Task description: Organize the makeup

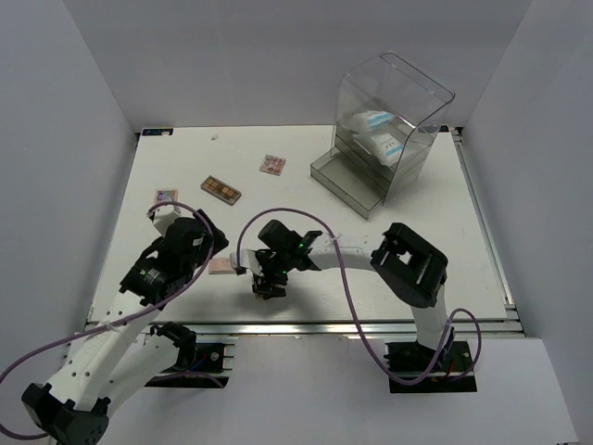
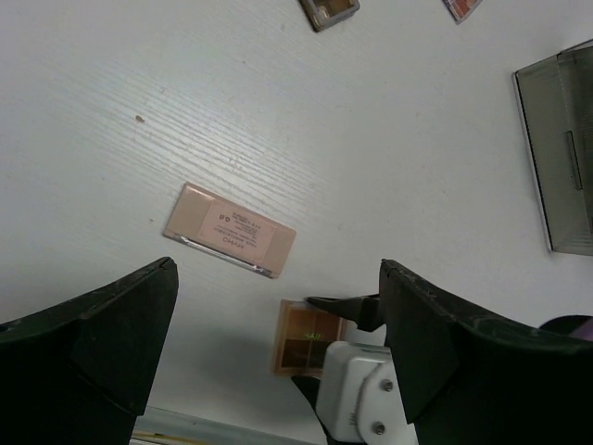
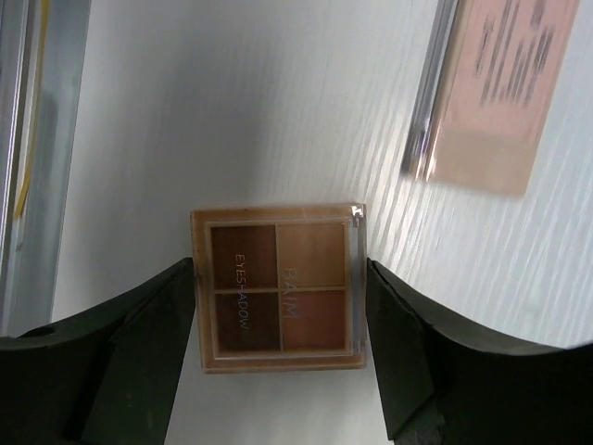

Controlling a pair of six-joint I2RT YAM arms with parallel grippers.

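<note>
makeup, entry by entry, as i see it from my station on the white table (image 1: 445,260).

eyeshadow quad (image 3: 278,289): square, four brown and tan pans under a clear lid, close to the table's near edge between the two arms. my right gripper (image 3: 278,264) stands over it, narrowed to the quad's width with a finger pad (image 3: 153,324) flush against each side edge. i cannot tell whether the quad is lifted off the table.

pink flat palette (image 2: 230,231): rectangular, printed label face up, lying just beside the quad on its left side. my left gripper (image 2: 278,267) hangs above it with the jaws spread wide and nothing between them.

long brown palette (image 1: 221,190): lying flat, mid-table, left of centre.

square pink palette (image 1: 272,165): lying flat, farther back, near the long brown one but apart from it.

small pink palette (image 1: 166,197): by the table's left edge, beside the left arm's wrist.

white pouches (image 1: 375,120): two, blue-printed, inside the acrylic drawer box (image 1: 435,107) at the far right of the table. the second sits lower and nearer than the first. i cannot tell which compartments hold them.

open drawer tray (image 1: 347,181): clear, smoky, at the box's foot on the side facing the palettes.
</note>
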